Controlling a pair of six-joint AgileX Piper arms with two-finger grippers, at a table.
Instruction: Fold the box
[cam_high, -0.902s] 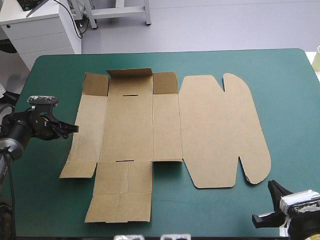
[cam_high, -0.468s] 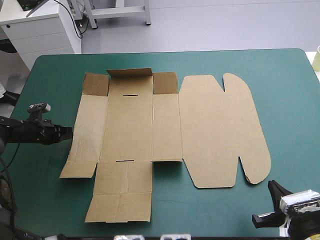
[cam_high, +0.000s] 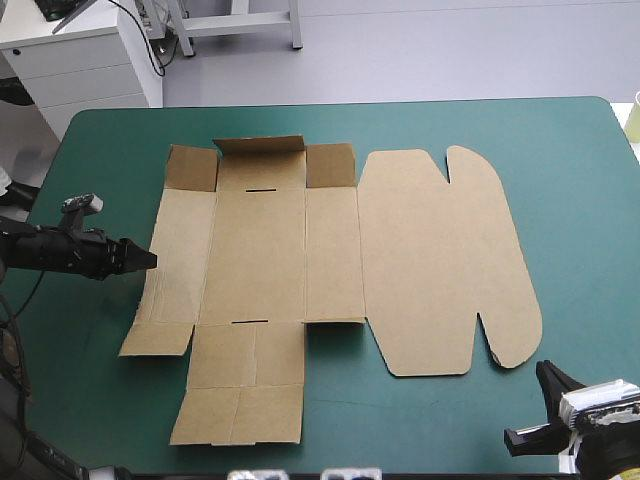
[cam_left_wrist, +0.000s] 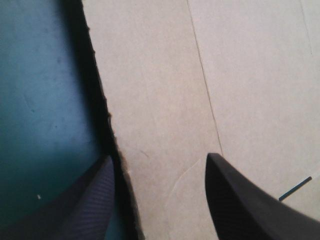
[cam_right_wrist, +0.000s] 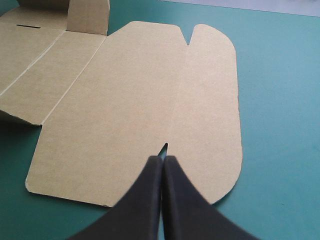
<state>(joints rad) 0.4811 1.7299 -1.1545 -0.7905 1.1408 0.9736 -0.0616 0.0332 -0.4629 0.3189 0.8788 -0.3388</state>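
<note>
Fingers (cam_left_wrist: 235, 200) of left hand (cam_left_wrist: 159, 156) straddle box (cam_left_wrist: 165, 75) edge

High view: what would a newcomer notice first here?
The brown box dominates: a cut sheet almost flat mid-table on the teal-green cover, only its far flaps raised. The left gripper is open astride the sheet's left edge; the right gripper is shut by the table's near right corner.
</note>
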